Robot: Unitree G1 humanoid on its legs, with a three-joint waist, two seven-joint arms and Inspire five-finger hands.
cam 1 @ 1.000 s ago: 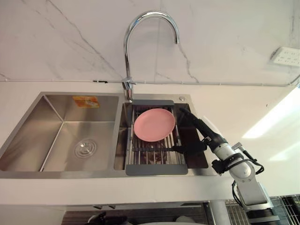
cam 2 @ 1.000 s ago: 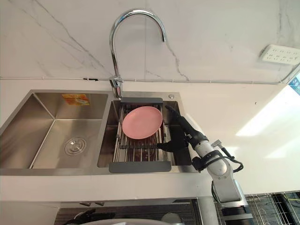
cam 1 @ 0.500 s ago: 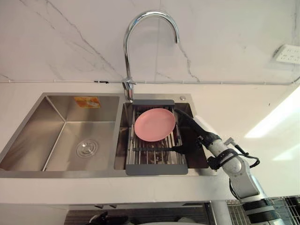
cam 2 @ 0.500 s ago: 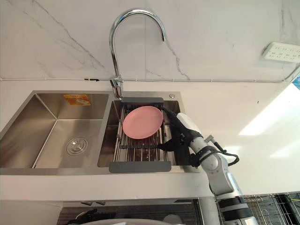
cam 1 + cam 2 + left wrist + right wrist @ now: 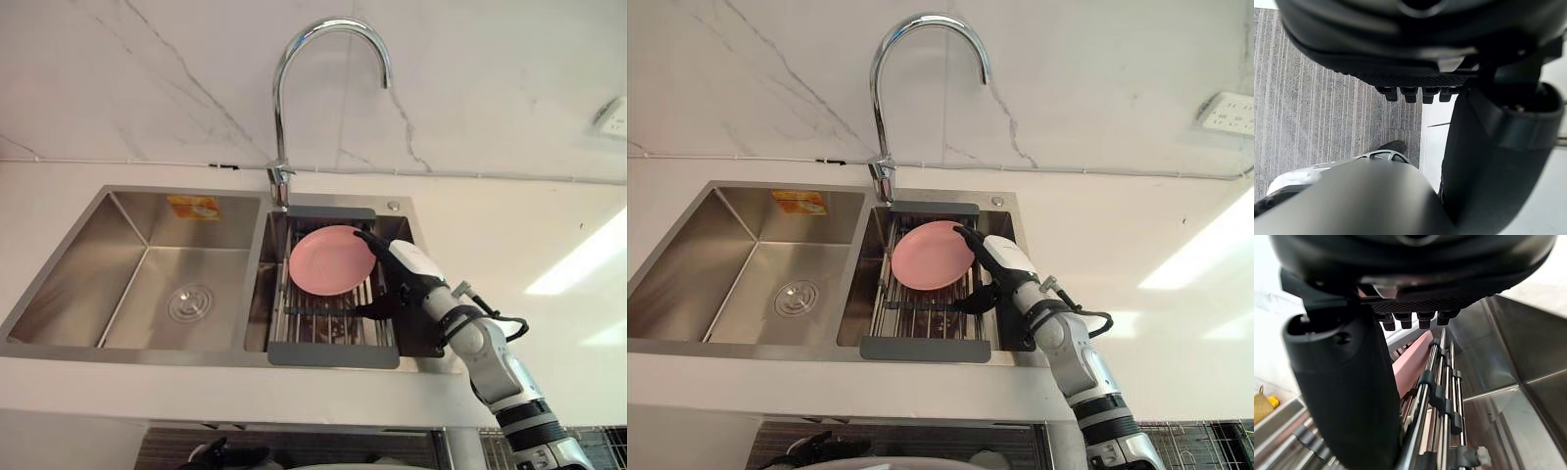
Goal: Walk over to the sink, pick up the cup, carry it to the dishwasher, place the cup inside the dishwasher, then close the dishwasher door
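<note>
Setting: a white marble-veined wall (image 5: 147,78) with a white wall socket (image 5: 1227,113). Below it, a white stone desk (image 5: 509,245) carries a stainless-steel double-basin sink (image 5: 127,345).

Item: tall chrome gooseneck tap (image 5: 323,29), set at the divider between the basins, apparently so it can serve either.

Item: metal-barred draining rack with grey end bars (image 5: 333,354), spanning the right basin so wet ware drips into the bowl.

Item: round pink plate (image 5: 328,262), lying slightly tilted on the rack's far half.

Item: right robot hand (image 5: 411,264), extended over the rack's right side. Its fingers are spread and relaxed and grasp nothing, and one fingertip is near the plate's edge. Judged an approach for the pick-up.

Item: cup. I cannot tell where it sits; probably low in the right basin, under the rack or behind the hand.

Item: left robot hand (image 5: 1415,68), hanging above the grey striped floor (image 5: 1327,112), relaxed and empty.
</note>
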